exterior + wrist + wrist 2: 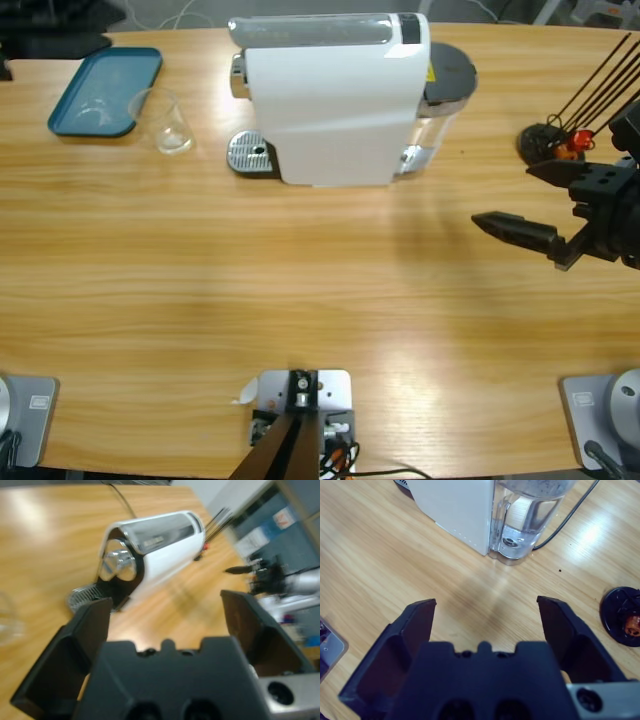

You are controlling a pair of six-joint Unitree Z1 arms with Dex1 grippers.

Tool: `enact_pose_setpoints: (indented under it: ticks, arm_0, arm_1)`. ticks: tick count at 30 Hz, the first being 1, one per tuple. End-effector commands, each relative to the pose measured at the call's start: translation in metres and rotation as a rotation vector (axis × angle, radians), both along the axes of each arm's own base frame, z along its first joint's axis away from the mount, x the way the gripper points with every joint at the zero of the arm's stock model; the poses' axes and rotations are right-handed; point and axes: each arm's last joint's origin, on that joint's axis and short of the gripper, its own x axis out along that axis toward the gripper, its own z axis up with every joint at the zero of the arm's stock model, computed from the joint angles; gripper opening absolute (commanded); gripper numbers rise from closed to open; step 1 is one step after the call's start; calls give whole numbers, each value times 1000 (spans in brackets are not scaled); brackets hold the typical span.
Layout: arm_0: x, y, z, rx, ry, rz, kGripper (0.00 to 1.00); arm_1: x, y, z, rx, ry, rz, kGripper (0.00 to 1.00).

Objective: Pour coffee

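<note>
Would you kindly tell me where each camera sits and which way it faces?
High view: overhead, looking down on the table; right gripper enters from the right edge.
Left wrist view: high, facing the coffee machine; left gripper open.
Right wrist view: angled down toward the machine's water tank; jaws open.
All three views show the coffee machine.

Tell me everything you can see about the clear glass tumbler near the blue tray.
The tumbler is a small clear glass, standing upright on the wooden table, right beside the teal tray and possibly just touching its right edge. It sits left of the coffee machine's drip grate, not under the spout. It looks empty or nearly so; no coffee is clearly visible inside. No gripper is near it. In the left wrist view only a faint blurred edge of it shows.
</note>
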Motion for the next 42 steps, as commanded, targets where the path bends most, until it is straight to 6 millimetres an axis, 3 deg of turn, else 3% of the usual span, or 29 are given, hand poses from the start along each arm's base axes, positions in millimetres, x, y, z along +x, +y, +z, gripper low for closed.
enact_pose_setpoints:
  ticks: [1,3,6,12,24,33,42]
  arm_0:
    - [60,-5,-28,-170,249,88,705]
    - [69,-8,-34,-193,285,105,526]
    - [81,-14,-43,-236,335,70,439]
    - [97,-27,-64,-322,455,-95,439]
    - [106,-19,-84,-318,492,-58,444]
    - [123,-24,-101,-338,503,-67,444]
    - [130,-29,-103,-352,488,-76,444]
  arm_1:
    - [-4,-5,-6,-30,-5,1,890]
    - [-5,-7,-5,-26,-9,0,890]
    - [-6,-8,-5,-22,-13,-1,890]
    - [-6,-8,-5,-20,-17,-3,890]
    - [-7,-9,-4,-16,-21,-3,890]
    - [-7,-9,-4,-16,-20,-3,890]
    - [-7,-9,-5,-20,-18,-4,885]
